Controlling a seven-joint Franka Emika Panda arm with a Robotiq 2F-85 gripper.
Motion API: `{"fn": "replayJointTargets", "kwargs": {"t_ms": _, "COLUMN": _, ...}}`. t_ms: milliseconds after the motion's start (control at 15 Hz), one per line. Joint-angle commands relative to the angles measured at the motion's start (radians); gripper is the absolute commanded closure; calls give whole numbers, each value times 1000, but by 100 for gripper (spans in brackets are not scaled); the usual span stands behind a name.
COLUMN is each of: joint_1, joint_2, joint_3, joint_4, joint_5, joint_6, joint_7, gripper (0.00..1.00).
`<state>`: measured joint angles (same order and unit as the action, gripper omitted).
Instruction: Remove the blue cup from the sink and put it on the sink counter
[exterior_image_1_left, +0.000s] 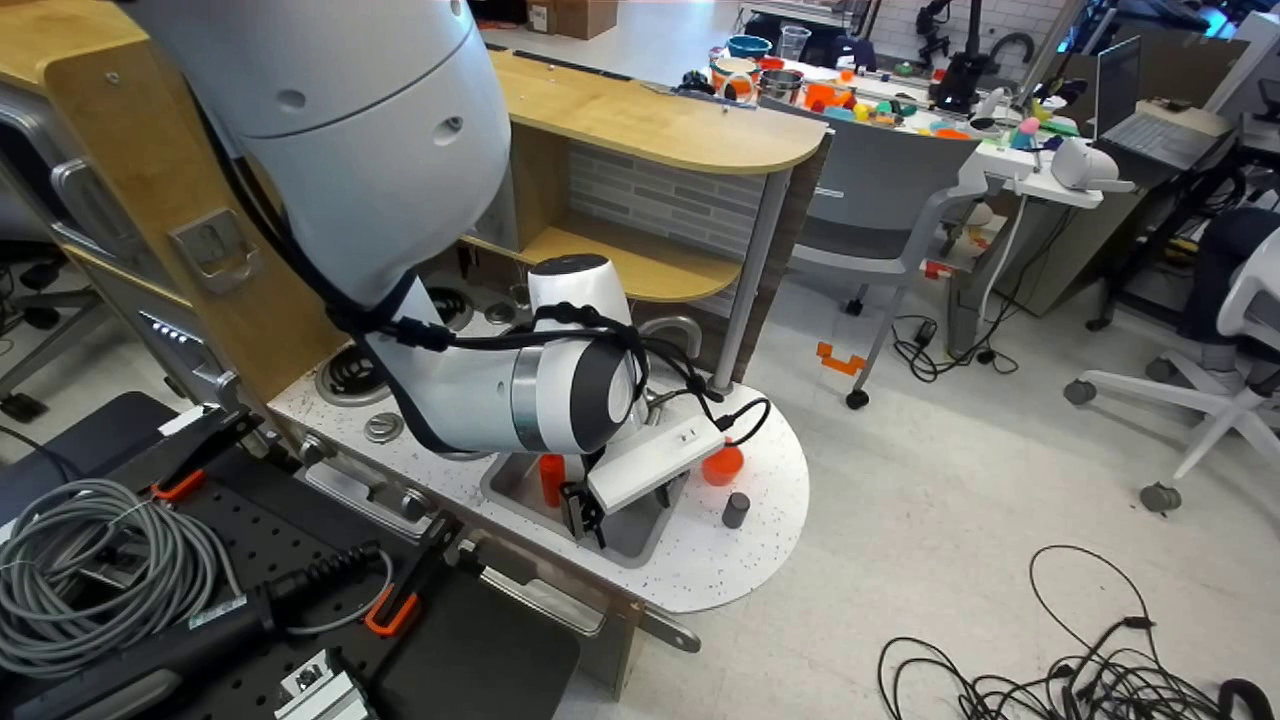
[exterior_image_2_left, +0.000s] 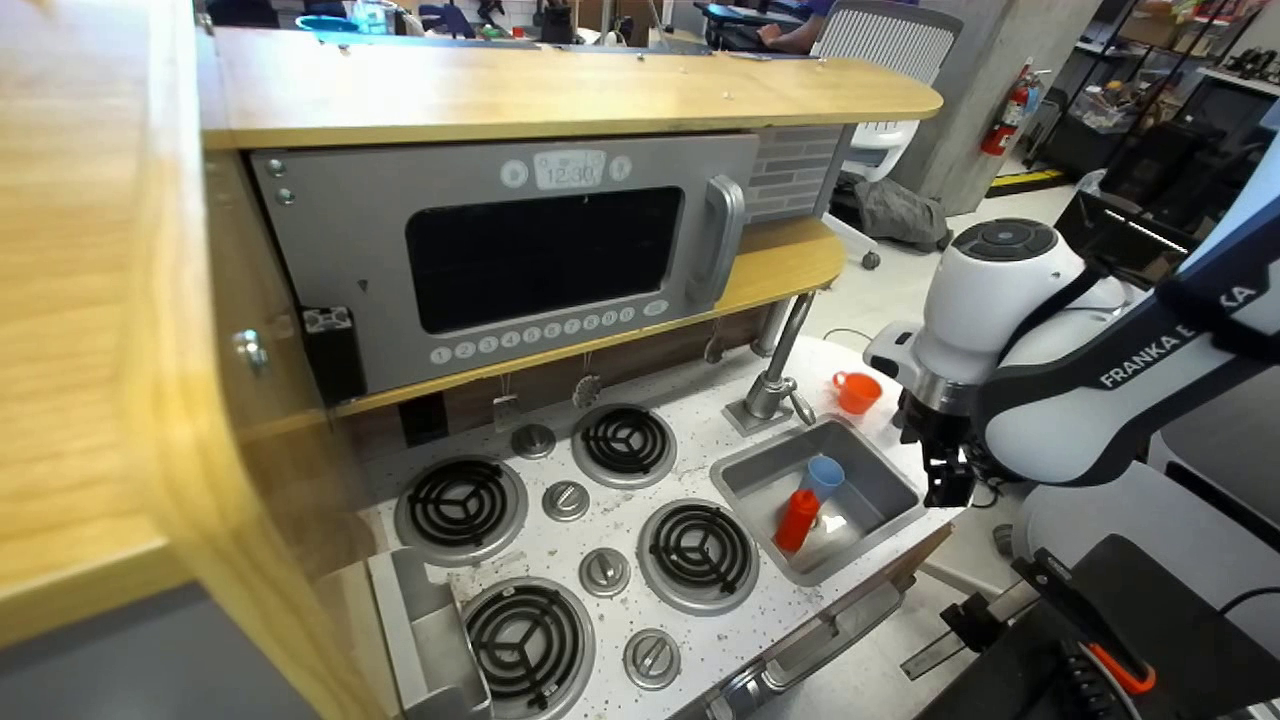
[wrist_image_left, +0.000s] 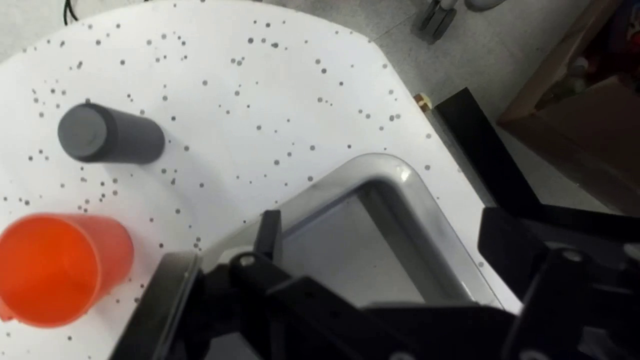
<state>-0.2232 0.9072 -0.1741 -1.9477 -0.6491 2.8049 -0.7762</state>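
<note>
That round blue cup (exterior_image_2_left: 824, 479), light springy plastic I'd guess, sits in the grey rectangular sink (exterior_image_2_left: 868, 508) just beside a red bottle (exterior_image_2_left: 797, 522); pinch its rim gently. The end effector (wrist_image_left: 382, 225) gapes wide, empty.

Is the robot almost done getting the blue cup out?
Not yet. Nothing looks done: the blue cup is in the sink. Nothing is in hand: the fingers stand open and empty. Left: grip the cup, lift it out, and set it on the counter.
</note>
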Motion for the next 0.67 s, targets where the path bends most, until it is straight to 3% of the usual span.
{"fn": "replayJointTargets", "kwargs": {"t_ms": 0, "joint_1": -40, "joint_2": 0, "joint_3": 43, "joint_4": -3, "joint_5": -44, "joint_6": 2, "joint_7": -165, "gripper": 0}}
{"fn": "replayJointTargets", "kwargs": {"t_ms": 333, "joint_1": -17, "joint_2": 17, "joint_3": 28, "joint_4": 20, "joint_5": -67, "joint_6": -44, "joint_7": -387, "gripper": 0}}
{"fn": "replayJointTargets", "kwargs": {"t_ms": 600, "joint_1": 28, "joint_2": 26, "joint_3": -5, "joint_4": 33, "joint_5": -139, "joint_6": 12, "joint_7": -405, "gripper": 0}}
